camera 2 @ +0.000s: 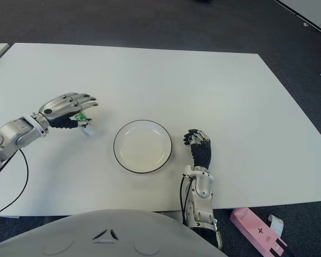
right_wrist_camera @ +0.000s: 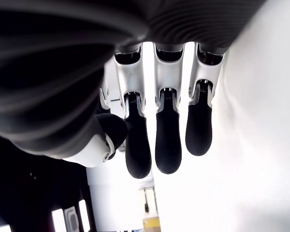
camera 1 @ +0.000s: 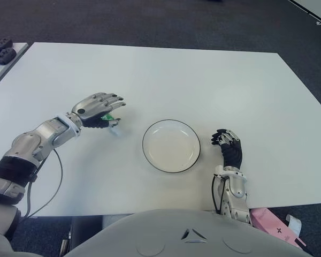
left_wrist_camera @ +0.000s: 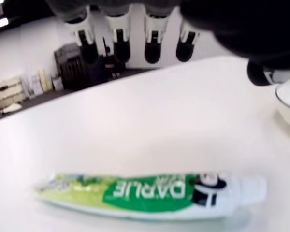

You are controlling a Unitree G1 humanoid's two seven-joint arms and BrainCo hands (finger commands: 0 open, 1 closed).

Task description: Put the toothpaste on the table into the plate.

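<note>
A green and white toothpaste tube (left_wrist_camera: 145,192) lies flat on the white table (camera 1: 203,80), left of a white plate (camera 1: 171,145) with a dark rim. My left hand (camera 1: 99,110) hovers just over the tube (camera 1: 110,121), fingers spread, holding nothing; in the left wrist view its fingertips (left_wrist_camera: 121,46) stay well above the tube. My right hand (camera 1: 228,145) shows just right of the plate, near the table's front edge, fingers relaxed and nothing in them.
A pink box (camera 1: 275,226) lies on the floor at the front right. Dark objects (camera 1: 1,49) sit on a second surface at the far left. The plate's rim (left_wrist_camera: 287,104) shows close to the tube's cap end.
</note>
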